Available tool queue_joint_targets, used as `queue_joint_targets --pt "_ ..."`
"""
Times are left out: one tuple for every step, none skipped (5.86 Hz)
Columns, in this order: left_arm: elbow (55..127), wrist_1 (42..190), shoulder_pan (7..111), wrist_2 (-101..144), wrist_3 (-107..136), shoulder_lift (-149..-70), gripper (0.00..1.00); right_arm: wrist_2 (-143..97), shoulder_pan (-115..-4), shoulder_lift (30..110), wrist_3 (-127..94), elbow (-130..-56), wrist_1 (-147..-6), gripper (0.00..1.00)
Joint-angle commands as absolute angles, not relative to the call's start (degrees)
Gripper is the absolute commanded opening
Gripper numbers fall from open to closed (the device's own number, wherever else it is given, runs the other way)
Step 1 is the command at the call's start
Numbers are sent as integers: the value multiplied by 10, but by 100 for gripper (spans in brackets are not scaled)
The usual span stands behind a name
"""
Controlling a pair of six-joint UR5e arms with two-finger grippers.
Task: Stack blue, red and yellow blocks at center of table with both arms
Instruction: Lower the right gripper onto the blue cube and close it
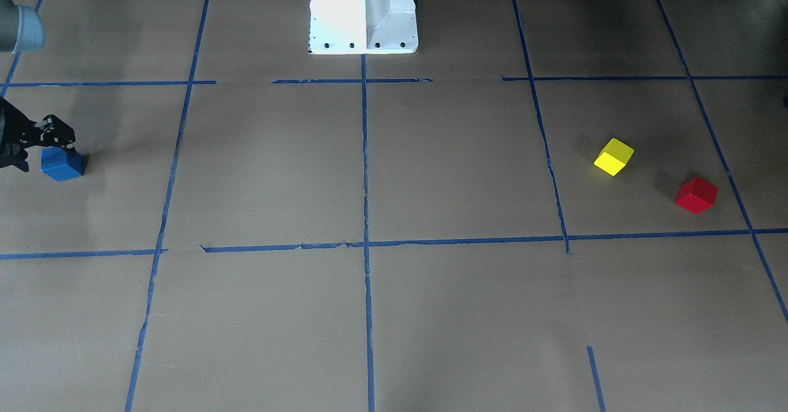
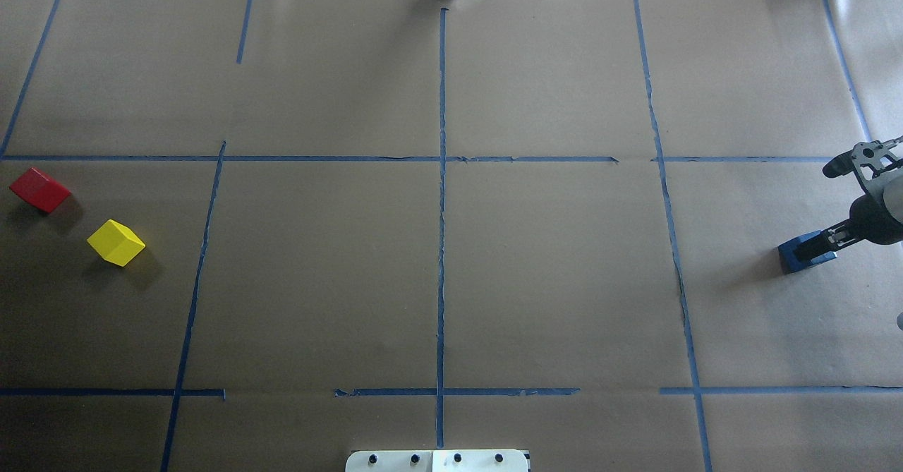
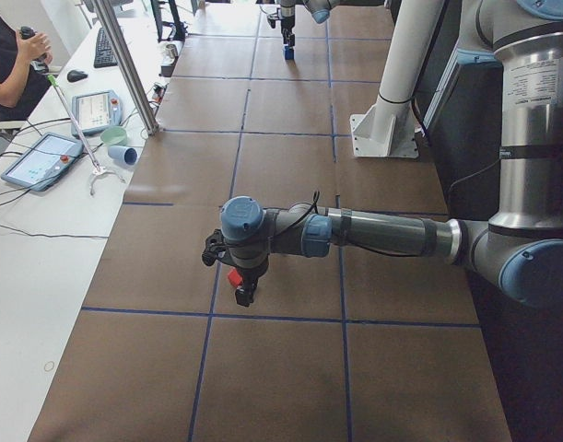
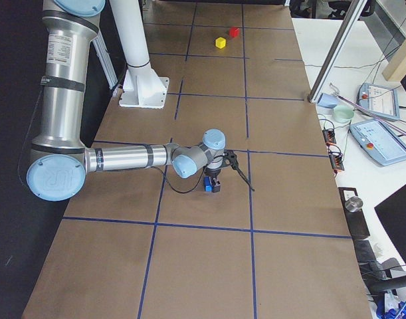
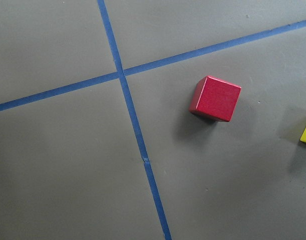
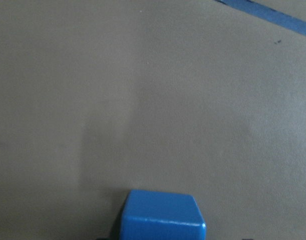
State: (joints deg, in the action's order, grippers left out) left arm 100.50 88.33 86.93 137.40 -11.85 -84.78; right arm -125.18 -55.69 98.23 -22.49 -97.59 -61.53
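Observation:
The blue block (image 1: 61, 164) lies on the paper at the robot's far right and fills the bottom of the right wrist view (image 6: 163, 215). My right gripper (image 1: 50, 157) is low over it with its jaws astride it and looks open. The red block (image 1: 696, 194) and the yellow block (image 1: 614, 156) lie close together at the robot's far left. The left wrist view looks down on the red block (image 5: 216, 98) from some height. My left gripper (image 3: 244, 295) hangs above the red block; it shows only in the exterior left view, so I cannot tell whether it is open or shut.
Blue tape lines cross at the table's middle (image 2: 441, 159). The white robot base (image 1: 363, 12) stands at the robot's edge. Beside the table are a metal post (image 3: 129, 64), tablets (image 3: 41, 158) and a seated operator (image 3: 9, 55).

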Motion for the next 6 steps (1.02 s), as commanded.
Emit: queue_joint_targets --pt "1011 885 872 1375 -123 -847 100 -1256 -554 970 -223 -969 -616 19" --pt "1011 887 873 1375 -124 -843 100 -1260 -554 966 -223 -973 -616 4" --pt "1011 888 873 1375 -124 -842 100 -1285 -554 933 -237 -989 -624 0" --pt "1013 888 873 1375 -124 -842 100 -1289 -535 896 -317 -1012 -625 0" --pt "1014 888 873 1375 -124 -842 100 -1285 -486 830 -424 -1016 -626 0" --pt "1014 888 873 1375 -123 -842 100 -1284 -436 764 -545 -1008 -628 0"
